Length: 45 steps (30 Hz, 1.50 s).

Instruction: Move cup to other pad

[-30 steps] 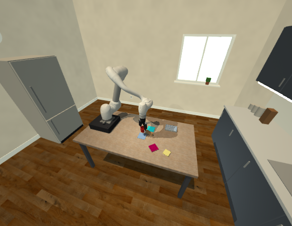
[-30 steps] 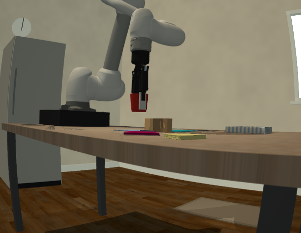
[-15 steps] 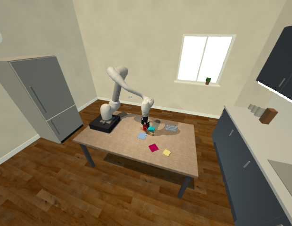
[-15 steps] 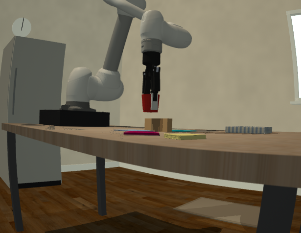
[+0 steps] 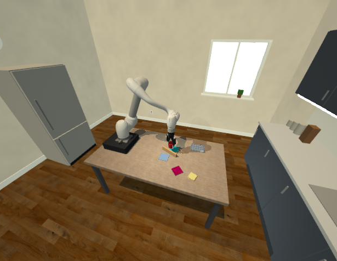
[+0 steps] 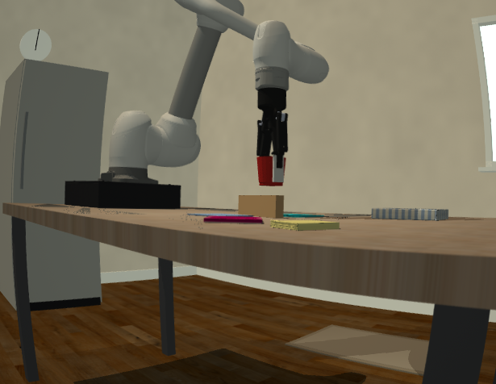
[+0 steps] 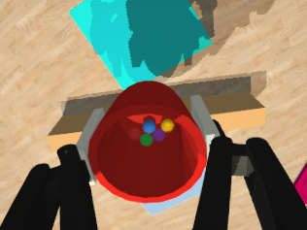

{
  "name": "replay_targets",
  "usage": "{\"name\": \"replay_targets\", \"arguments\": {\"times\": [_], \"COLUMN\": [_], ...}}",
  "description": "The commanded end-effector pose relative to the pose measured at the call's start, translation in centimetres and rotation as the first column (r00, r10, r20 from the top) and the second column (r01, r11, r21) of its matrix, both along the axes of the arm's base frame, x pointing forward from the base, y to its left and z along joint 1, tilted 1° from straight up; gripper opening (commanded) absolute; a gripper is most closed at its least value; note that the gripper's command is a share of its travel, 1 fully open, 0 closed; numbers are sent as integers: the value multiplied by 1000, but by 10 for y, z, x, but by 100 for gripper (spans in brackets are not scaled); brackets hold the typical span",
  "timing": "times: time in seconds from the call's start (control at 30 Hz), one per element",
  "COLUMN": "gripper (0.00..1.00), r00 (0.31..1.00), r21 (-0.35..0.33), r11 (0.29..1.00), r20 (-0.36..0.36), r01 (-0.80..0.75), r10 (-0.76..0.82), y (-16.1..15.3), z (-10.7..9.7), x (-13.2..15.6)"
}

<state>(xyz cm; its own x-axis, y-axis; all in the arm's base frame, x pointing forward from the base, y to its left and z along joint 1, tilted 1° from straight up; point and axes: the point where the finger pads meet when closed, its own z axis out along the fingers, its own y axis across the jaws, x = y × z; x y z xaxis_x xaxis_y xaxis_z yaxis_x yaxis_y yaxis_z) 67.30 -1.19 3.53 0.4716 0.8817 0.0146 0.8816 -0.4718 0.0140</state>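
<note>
Pinching the upright red cup (image 6: 265,171) by its sides, the gripper (image 6: 273,159) hangs above the wooden rail (image 6: 260,205). Marbles (image 7: 153,131) sit inside; the teal pad (image 7: 142,22) lies just beyond on the desk (image 6: 363,244).

A home kitchen. A tall grey fridge-freezer (image 5: 47,112) stands at nine o'clock; dark base cabinets (image 5: 278,193) under a pale counter (image 5: 291,157) run along three o'clock, with dark wall cupboards (image 5: 323,75) above. A window (image 5: 235,67) with a small potted plant (image 5: 240,93) sits at one o'clock. Wood plank floor (image 5: 64,224) underfoot, and a wooden worktop (image 5: 207,179) stands mid-room.
</note>
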Motion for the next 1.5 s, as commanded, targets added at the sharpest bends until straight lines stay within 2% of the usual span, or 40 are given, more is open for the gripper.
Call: {"name": "replay_targets", "arguments": {"times": [0.0,0.63,1.47], "gripper": [49,49,49], "r00": [1000,1000,1000], "r21": [0,0,0], "r11": [1000,1000,1000], "r20": [0,0,0], "r01": [0,0,0], "r10": [0,0,0], "y": [13,56,60], "z": [0,1,-1], "x": [8,31,33]}}
